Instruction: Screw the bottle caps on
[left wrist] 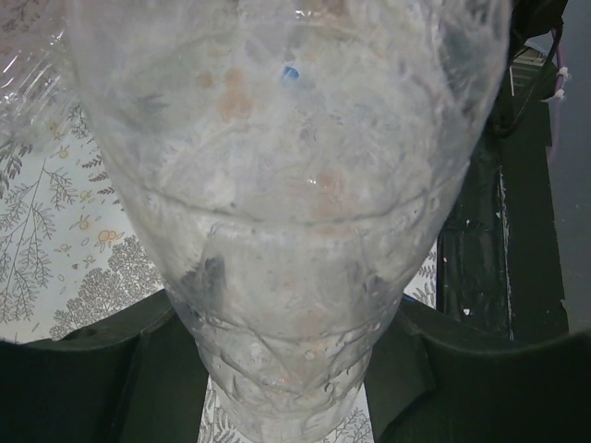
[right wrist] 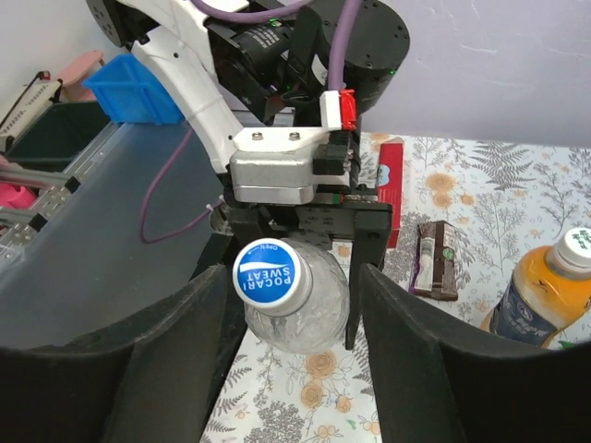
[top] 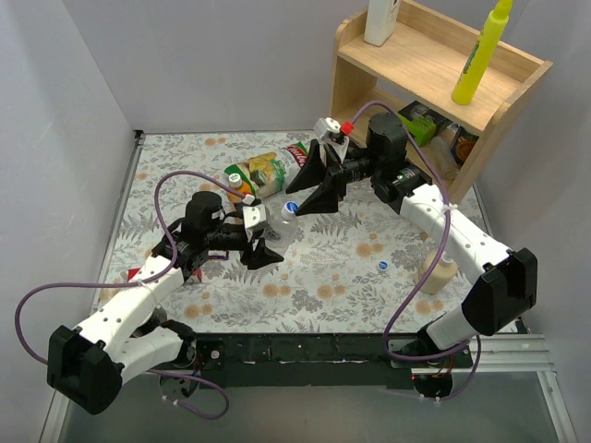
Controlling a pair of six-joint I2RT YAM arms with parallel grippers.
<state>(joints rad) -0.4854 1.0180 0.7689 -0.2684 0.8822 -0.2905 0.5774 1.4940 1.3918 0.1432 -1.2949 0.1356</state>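
"How far has it got with those caps?"

"Partway, I'd say. The left hand (top: pixel 266 236) is clamped round the body of a clear bottle (right wrist: pixel 305 318) near the middle of the counter (top: pixel 332 277), with the neck turned toward the right arm. A blue Pocari Sweat cap (right wrist: pixel 270 272) sits on that neck."

"Screwed down?"

"It looks squarely seated, but I can't tell whether it's tight. The right hand (top: pixel 312 192) is right at it, with its fingers spread on either side of the cap. There's a gap on each side, so it isn't gripping anything."

"And the other bottles?"

"The small bottle of orange drink (right wrist: pixel 536 300) is just beyond the left hand, on the far left. It has a whitish-green cap (right wrist: pixel 579 245) on top. Again, I can't say from here whether it's snug."

"So what's left?"

"One loose blue cap (top: pixel 382 266) lies flat on the counter over to the right, near the cream pump bottle (top: pixel 441 272). A second clear bottle with a red label (top: pixel 294 157) lies on its side at the far edge beside a snack bag (top: pixel 263 171), partly hidden behind the right hand. I can't see its mouth. My guess is that this pair is the remaining job, after any last turn on the cap in hand."
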